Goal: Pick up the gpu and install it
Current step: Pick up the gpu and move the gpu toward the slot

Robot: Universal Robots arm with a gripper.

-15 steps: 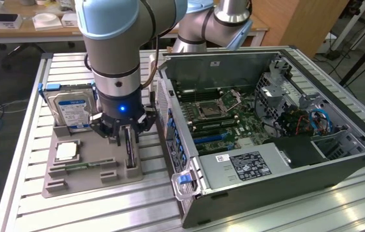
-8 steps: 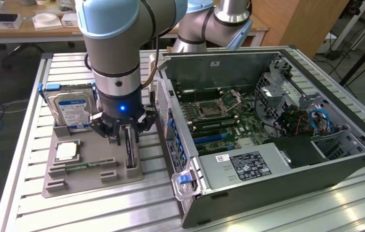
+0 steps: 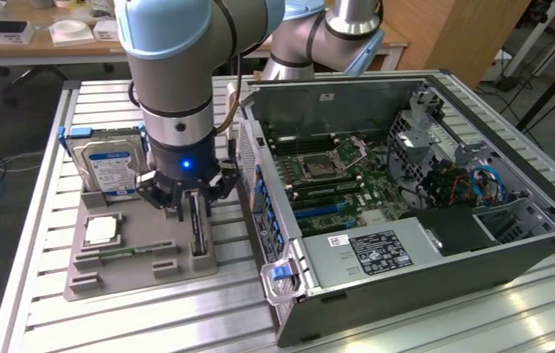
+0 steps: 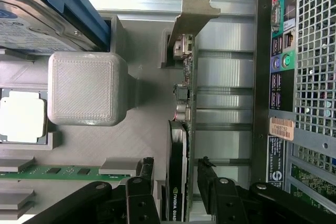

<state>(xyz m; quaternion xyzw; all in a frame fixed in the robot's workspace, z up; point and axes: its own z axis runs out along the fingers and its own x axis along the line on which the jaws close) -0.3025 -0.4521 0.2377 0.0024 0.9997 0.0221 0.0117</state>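
Black-fingered gripper (image 4: 176, 167): your jaws stand wide, one each side of the card, not clamping it.
Thin black silver-bracketed gpu (image 4: 187, 98): on edge in a slot of the grey plastic tray (image 4: 147, 136).

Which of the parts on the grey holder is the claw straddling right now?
The gpu, the thin black card standing on edge nearest the case; the open claw flanks it. The hard drive and processor sit apart.
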